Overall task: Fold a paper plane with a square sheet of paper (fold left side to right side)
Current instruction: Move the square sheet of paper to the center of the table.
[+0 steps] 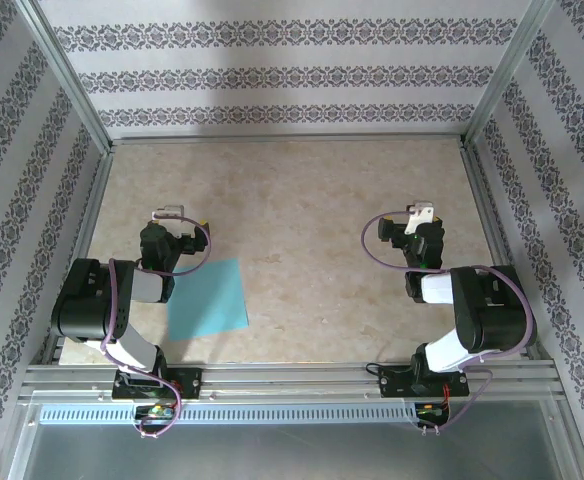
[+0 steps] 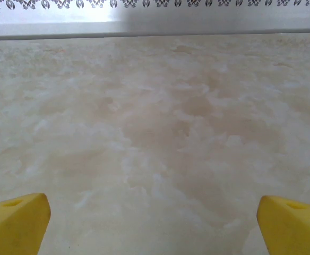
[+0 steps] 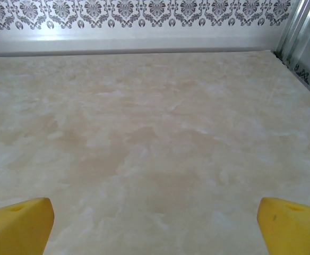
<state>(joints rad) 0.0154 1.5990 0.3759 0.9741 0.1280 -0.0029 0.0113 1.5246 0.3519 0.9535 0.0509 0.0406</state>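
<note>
You're at the start, nothing creased: the square sheet of paper (image 1: 208, 298) lies flat beside the left arm (image 1: 97, 300), while the left gripper (image 2: 155, 226) and right gripper (image 3: 155, 226) hang spread wide and empty; next, I judge, the left gripper must reach the sheet's left edge.

Matte thin square sheet of paper (image 1: 212, 300); smooth marble-patterned table (image 1: 302, 220); bare metal frame rails (image 1: 292, 375).

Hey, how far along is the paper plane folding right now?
Nothing looks done: the square sheet of paper lies flat, with no crease visible, on the table beside the left arm. Nothing is in hand: the left gripper and right gripper stand open above the table, holding nothing. Every fold is left, starting with left side over to right.
</note>
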